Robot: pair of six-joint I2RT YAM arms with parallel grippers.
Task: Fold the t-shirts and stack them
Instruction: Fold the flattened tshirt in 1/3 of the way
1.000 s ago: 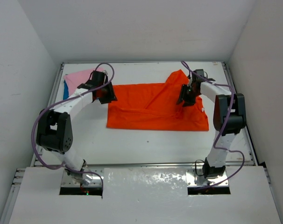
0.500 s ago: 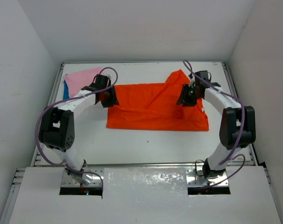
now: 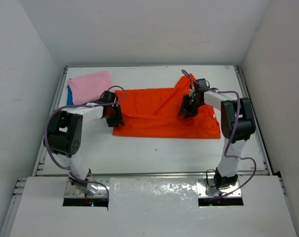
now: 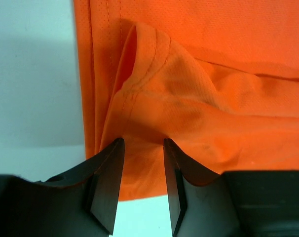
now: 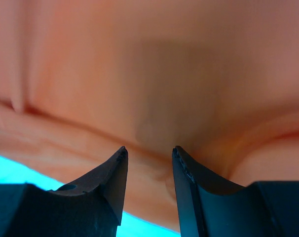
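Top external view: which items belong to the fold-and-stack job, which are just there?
Job:
- orange-red t-shirt, spread out mid-table
- pink t-shirt, folded, far left corner
- blue t-shirt, only an edge showing under the pink one
- left gripper and right gripper, both at the orange-red shirt

Just there:
- purple cables on the arms
- table
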